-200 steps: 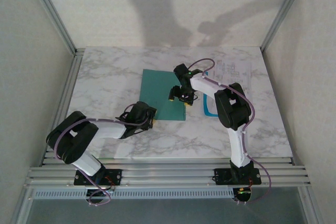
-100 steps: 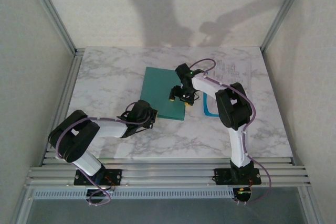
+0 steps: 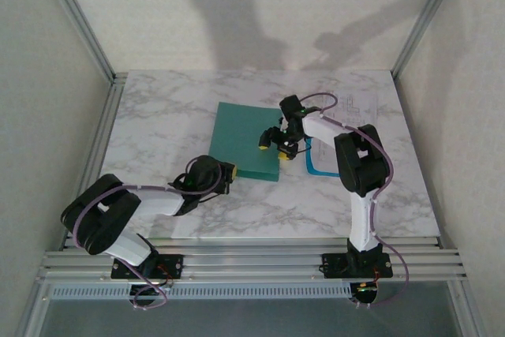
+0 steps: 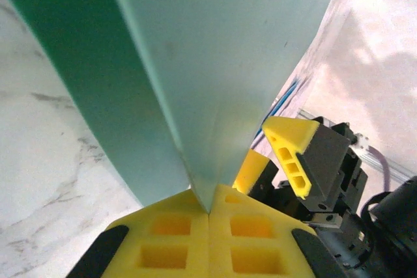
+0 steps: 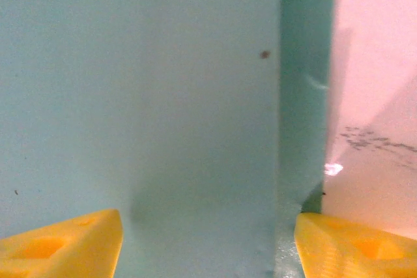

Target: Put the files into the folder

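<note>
Centrally on the marble table (image 3: 154, 120), left end effector (image 4: 208, 211) pinches the folder (image 3: 239, 138), right end effector (image 3: 273, 149) spread.

Top view: you get bright, even light and sharp focus; source sits in front and above, so arms throw big soft shadows on back wall (image 3: 237, 13). Left wrist: folder (image 4: 215, 63) too close, soft, upper right corner washed pinkish. Right wrist: folder blurry, flat light, right strip blown out pink, yellow pads (image 5: 58, 242) defocused at your bottom edge
</note>
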Controlling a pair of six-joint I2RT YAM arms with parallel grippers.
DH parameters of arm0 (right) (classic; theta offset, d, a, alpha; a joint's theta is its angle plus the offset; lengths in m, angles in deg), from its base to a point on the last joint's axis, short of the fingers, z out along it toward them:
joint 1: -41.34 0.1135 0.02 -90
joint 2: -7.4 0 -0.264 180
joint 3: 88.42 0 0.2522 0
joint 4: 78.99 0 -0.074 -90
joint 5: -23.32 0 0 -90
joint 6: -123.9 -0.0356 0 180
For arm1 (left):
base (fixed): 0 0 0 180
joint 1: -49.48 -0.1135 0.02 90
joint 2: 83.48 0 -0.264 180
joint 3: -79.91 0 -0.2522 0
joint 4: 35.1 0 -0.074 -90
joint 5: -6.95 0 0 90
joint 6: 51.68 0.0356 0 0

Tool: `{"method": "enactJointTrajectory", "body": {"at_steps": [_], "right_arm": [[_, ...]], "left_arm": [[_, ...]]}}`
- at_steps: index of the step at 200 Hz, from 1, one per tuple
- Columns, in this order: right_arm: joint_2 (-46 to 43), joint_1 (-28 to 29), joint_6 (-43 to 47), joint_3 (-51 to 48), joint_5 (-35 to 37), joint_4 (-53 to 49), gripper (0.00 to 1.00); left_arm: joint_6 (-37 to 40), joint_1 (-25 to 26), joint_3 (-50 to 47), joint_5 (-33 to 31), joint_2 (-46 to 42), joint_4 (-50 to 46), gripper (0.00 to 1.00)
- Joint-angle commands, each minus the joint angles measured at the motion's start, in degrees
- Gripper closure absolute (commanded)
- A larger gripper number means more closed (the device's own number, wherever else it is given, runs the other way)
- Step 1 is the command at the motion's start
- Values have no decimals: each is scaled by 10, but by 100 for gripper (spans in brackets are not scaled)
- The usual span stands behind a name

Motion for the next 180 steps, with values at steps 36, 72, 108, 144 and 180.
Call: {"method": "enactJointTrajectory", "body": {"at_steps": [36, 72, 108, 144, 180], "right_arm": [[-30, -18, -62, -40, -71, 39, 48], [-46, -21, -84, -40, -70, 45, 60], [-58, -23, -92, -38, -67, 47, 78], [-65, -22, -97, -35, -62, 37, 100], [-75, -17, -96, -20, -50, 16, 100]], "left_arm": [[-30, -15, -13, 54, -6, 67, 100], [-28, -17, -15, 58, -9, 53, 100], [-19, -20, -13, 60, -18, 28, 100], [32, -24, 27, 60, -42, -90, 81], [126, -26, 115, 28, -78, -321, 30]]}}
